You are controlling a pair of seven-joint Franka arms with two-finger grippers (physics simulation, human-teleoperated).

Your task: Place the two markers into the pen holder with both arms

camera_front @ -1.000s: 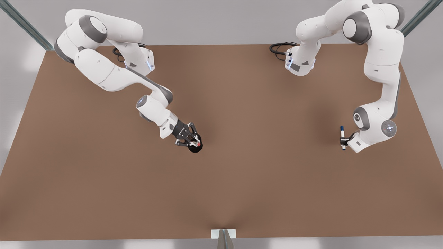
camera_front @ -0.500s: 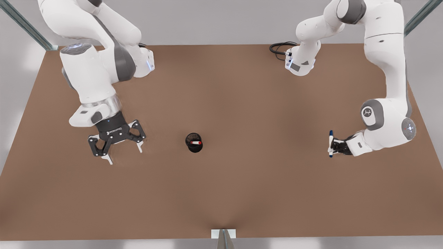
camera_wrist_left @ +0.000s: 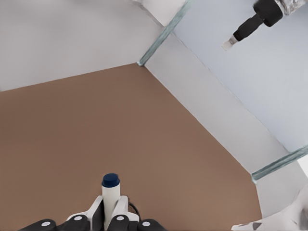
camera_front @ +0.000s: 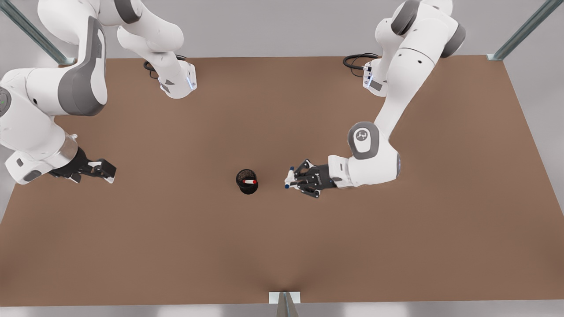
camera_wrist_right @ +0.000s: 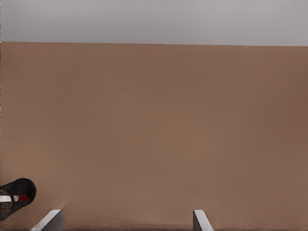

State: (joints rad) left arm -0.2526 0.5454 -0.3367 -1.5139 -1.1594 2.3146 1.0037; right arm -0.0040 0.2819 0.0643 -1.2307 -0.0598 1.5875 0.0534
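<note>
One marker – blue marker (camera_front: pixel 288 179) – in left gripper (camera_front: pixel 294 180) near pen holder (camera_front: pixel 247 182).

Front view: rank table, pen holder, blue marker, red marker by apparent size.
1. table
2. pen holder
3. blue marker and red marker: unsure. One is partly hidden in the left claw, the other sunk in the holder.
Right claw waits open, front view's left.

Even, soft overhead light; faint blurred shadows on the brown table (camera_front: pixel 185 246).
</note>
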